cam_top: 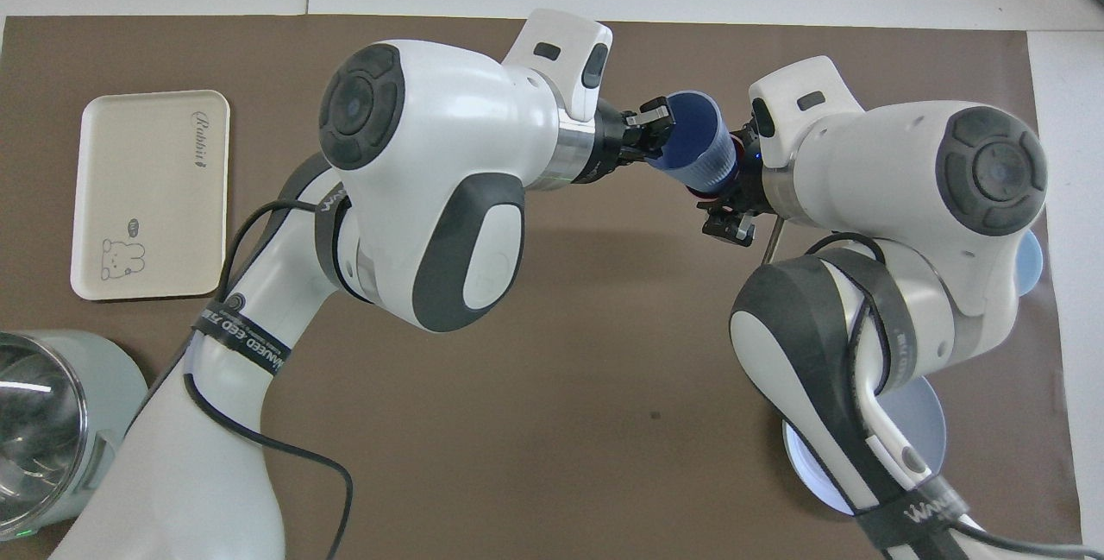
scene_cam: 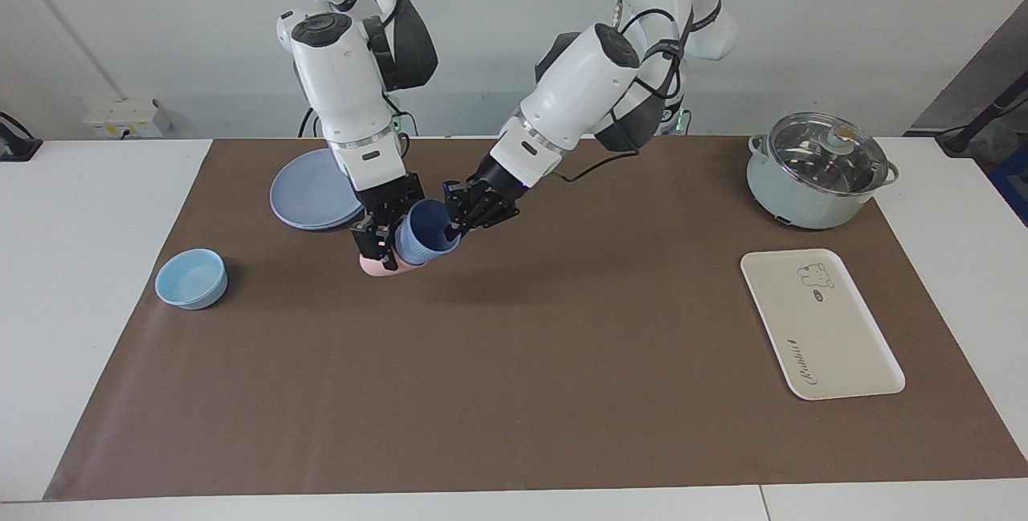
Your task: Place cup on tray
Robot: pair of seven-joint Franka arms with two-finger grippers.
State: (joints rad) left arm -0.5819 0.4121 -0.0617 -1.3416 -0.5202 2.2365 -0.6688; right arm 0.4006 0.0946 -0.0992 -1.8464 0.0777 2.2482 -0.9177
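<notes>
Beneath the cup, the pink cup peeks; left end effector pinches its rim.

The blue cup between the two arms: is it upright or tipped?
Tipped. The blue cup leans toward the left end effector, which pinches its rim, and its mouth faces up and sideways above the pink cup.

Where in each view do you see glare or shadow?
Facing view: soft shadow on the mat under the blue cup; bright reflections on the pot's glass lid. Overhead view: glare on the same lid at the frame's edge; the cream tray is evenly lit.
</notes>
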